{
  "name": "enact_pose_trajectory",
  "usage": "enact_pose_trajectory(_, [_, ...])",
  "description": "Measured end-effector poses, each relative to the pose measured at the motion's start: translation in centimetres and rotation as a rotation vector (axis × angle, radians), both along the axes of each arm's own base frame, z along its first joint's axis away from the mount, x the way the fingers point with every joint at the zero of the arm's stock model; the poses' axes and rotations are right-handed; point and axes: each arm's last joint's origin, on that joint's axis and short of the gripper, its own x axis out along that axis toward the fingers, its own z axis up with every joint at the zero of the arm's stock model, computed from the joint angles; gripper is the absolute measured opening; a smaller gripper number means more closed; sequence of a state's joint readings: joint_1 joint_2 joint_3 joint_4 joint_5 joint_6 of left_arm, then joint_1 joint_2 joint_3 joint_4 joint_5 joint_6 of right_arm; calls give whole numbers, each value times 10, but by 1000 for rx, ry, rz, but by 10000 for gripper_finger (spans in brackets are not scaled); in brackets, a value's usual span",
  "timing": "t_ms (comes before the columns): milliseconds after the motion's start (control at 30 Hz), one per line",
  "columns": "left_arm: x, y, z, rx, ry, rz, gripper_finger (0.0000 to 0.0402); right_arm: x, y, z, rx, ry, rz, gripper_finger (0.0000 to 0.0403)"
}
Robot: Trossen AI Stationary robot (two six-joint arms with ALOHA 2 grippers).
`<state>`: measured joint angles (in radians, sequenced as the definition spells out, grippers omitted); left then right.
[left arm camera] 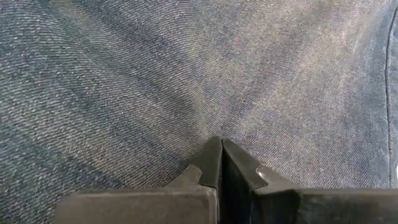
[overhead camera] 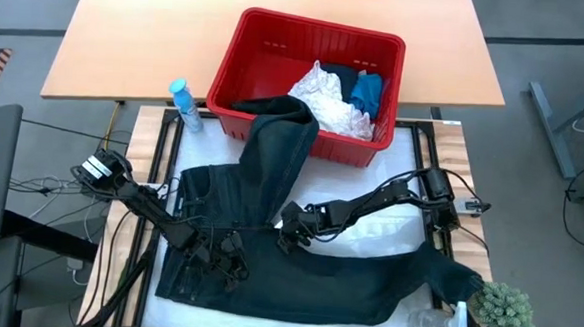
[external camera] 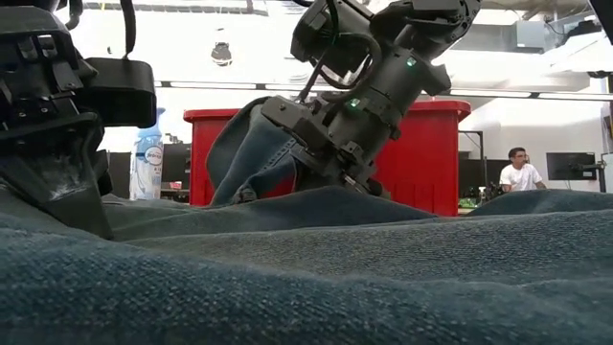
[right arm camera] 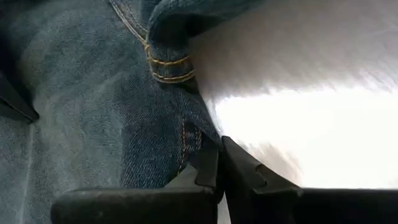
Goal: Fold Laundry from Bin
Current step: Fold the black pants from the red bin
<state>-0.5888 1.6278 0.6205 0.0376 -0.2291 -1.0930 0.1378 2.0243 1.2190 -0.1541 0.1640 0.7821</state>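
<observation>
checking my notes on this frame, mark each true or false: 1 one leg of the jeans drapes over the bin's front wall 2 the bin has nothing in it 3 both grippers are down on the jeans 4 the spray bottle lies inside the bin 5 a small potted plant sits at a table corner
1. True: one leg of the jeans climbs over the front wall of the bin.
2. False: a white crinkled cloth and a blue item lie inside.
3. True: the left gripper and right gripper both rest on the denim, fingers together.
4. False: the spray bottle lies outside, beside the bin.
5. True: the plant sits at the corner near the right arm.
</observation>
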Motion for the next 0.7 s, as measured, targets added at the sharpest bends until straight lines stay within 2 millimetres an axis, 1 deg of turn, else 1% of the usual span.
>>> enact_pose_trajectory(100, [0,0,0,3,-1,2,0,3,-9,1,-7,-20,22,47])
enact_pose_trajectory(233, [0,0,0,3,1,2,0,9,-20,7,34,-19,49,49])
enact_pose_trajectory(400, [0,0,0,-1,-1,19,0,8,-22,20,-2,74,114,50])
enact_pose_trajectory(533, [0,0,0,3,-12,31,0,-1,-23,36,-29,164,145,51])
enact_pose_trajectory(600, [0,1,0,13,-17,48,0,-6,-24,49,-42,167,139,51])
enact_pose_trajectory(700, [-1,1,0,22,-12,53,3,-20,-25,70,-66,191,129,51])
